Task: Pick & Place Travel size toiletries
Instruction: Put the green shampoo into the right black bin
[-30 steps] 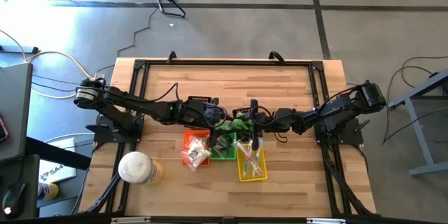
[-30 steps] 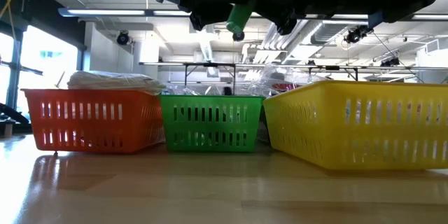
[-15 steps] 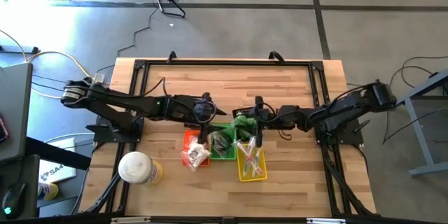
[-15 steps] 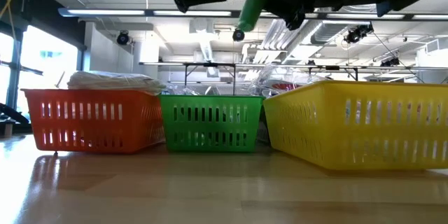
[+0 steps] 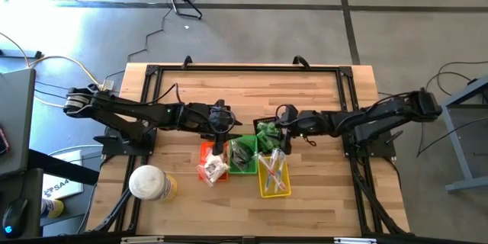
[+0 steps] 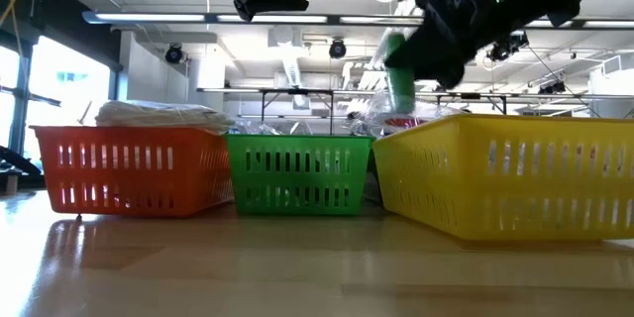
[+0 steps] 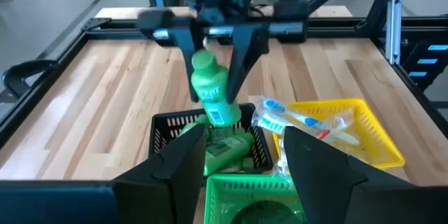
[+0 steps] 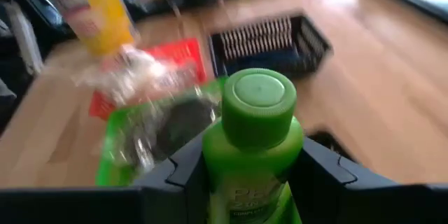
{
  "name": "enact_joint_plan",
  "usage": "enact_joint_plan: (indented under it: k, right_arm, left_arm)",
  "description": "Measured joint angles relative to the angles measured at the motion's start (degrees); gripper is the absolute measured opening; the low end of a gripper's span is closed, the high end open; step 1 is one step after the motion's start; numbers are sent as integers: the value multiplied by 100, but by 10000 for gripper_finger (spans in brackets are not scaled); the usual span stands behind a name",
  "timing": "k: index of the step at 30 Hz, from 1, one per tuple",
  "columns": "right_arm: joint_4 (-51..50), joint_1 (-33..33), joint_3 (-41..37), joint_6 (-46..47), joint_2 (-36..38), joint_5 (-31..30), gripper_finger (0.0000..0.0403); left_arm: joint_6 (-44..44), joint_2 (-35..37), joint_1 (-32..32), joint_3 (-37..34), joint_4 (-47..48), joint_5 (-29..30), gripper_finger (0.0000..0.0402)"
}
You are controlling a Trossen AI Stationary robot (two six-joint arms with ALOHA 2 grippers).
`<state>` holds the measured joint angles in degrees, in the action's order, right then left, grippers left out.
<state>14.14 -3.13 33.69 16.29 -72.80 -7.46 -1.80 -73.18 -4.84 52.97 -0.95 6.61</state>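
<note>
My right gripper [image 5: 276, 126] is shut on a small green bottle [image 7: 212, 92] with a round cap [image 8: 259, 101], clear above a black basket [image 7: 162, 127] that holds more green bottles [image 7: 227, 147]. The low view shows the bottle [image 6: 401, 79] hanging under the gripper [image 6: 461, 15], behind the yellow basket's rim. My left gripper [image 7: 241, 140] is open with nothing between its fingers. It hovers left of the bottle [image 5: 223, 122], above the far end of the green basket [image 5: 242, 155]. My right gripper pinches the bottle's body [image 8: 241, 182] below the cap, one finger [image 8: 175, 168] on each side. The fingers come from the table's right, slanting a little downward. The bottle stands nearly upright with its cap up, lifted clear over the black basket.
An orange basket [image 5: 213, 162] with clear-wrapped white pieces, the green basket and a yellow basket [image 5: 273, 175] with wrapped sticks stand in a row near the front. A round white-and-yellow container [image 5: 150, 183] stands at the near left. Another black basket [image 8: 269, 38] shows farther off.
My left gripper has drawn back from the bottle toward the table's left edge, then kept still. My right gripper has tipped down from about level to slanting downward and drawn a little toward the right edge. The bottle has swung from slanting to nearly upright and hangs lower.
</note>
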Motion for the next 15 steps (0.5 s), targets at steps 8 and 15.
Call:
enact_joint_plan:
  k: [8, 15]
  right_arm:
    - [-755, 30, -2, 352, -17, 15, 151]
    - [-791, 66, 0, 450, -331, 5, 150]
  left_arm:
    - [-2, 0, -2, 0, -11, 4, 187]
    - [-2, -3, -2, 0, -13, 13, 187]
